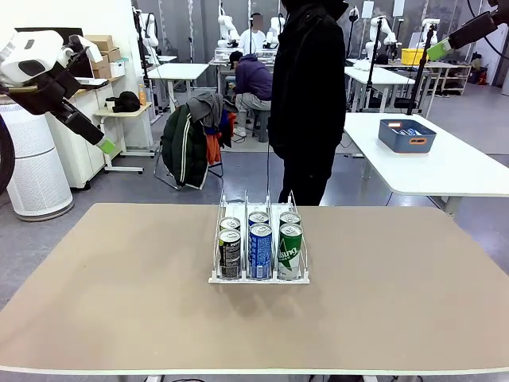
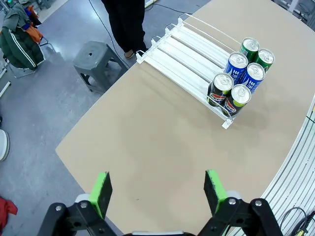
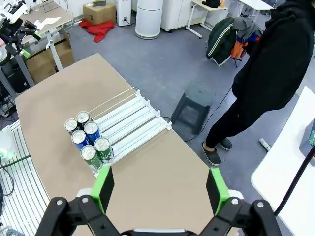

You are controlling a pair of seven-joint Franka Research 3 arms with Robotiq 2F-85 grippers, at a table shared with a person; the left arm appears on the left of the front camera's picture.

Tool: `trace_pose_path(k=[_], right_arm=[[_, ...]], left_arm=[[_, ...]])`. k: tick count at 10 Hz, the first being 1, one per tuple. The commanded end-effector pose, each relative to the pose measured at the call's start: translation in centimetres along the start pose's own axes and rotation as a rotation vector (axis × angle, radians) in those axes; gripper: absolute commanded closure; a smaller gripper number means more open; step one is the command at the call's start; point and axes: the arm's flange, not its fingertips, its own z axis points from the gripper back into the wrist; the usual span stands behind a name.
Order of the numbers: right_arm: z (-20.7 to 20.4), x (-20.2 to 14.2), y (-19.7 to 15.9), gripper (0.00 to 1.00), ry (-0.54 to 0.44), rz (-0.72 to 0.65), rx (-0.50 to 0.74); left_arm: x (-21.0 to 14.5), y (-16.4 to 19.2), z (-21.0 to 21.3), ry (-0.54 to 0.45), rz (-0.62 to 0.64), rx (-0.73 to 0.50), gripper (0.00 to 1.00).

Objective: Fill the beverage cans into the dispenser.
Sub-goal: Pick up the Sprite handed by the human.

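Front view: left end effector and right end effector hang spread, empty; dispenser sits low between them, lanes running away from me, cans at my end

Front view: rear cans mostly hidden behind front cans, tops visible, labels not. Left arm clipped by left edge, right arm by upper right corner. Right pincer there is too small to tell jaw gap. Person cut at top edge. Left wrist view: person cut by top edge, legs in frame. Lettering on cans mostly too small to read. Right wrist view: person's head clipped at upper right corner.
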Motion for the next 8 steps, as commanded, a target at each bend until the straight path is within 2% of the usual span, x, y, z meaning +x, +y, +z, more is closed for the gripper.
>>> trace_pose_path(k=[1,3,5,7,8], right_arm=[[-0.1,0.0,0.0,0.0,0.001,0.003,0.0],[0.0,0.0,0.0,0.0,0.0,0.0,0.0],[1.2,0.3,0.5,0.0,0.094,-0.041,0.039],[3.2,0.3,0.9,0.0,0.125,-0.008,0.088],[4.1,0.1,1.0,0.0,0.125,0.001,0.071]], left_arm=[[0.0,0.5,0.0,0.003,-0.015,-0.017,0.0],[0.0,0.5,0.0,0.003,-0.015,-0.017,0.0],[0.0,0.5,0.0,0.003,-0.015,-0.017,0.0],[0.0,0.5,0.0,0.003,-0.015,-0.017,0.0],[0.0,0.5,0.0,0.003,-0.015,-0.017,0.0]])
